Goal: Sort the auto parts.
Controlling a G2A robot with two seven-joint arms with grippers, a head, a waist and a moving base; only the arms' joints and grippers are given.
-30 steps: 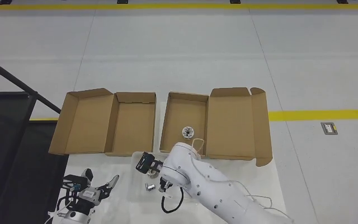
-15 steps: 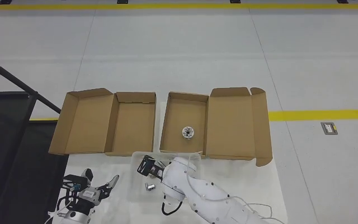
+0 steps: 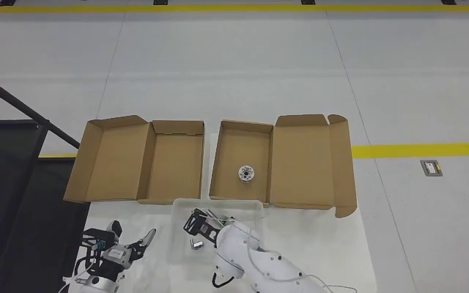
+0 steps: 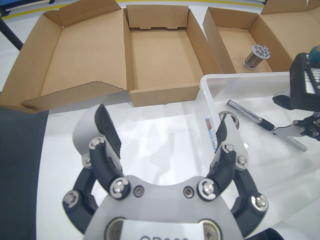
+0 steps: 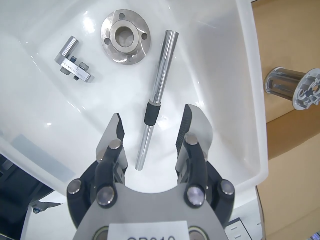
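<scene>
A clear plastic bin holds a round steel flange, a small bracket with screws, and a steel rod with a black band. My right gripper hangs open inside the bin, one finger on each side of the rod's near end, not touching it. In the top view the right gripper is over the bin. My left gripper stands open and empty above the white table, left of the bin. A ribbed metal cylinder lies in the right cardboard box.
Two open cardboard boxes lie behind the bin with flaps spread outward; the left box has nothing in it. A black panel borders the table on the left. White tabletop lies bare between my left gripper and the bin.
My right arm has drawn back toward the robot, uncovering the bin's far rim. Its gripper has shifted slightly right and nearer within the bin. The left arm has not moved.
</scene>
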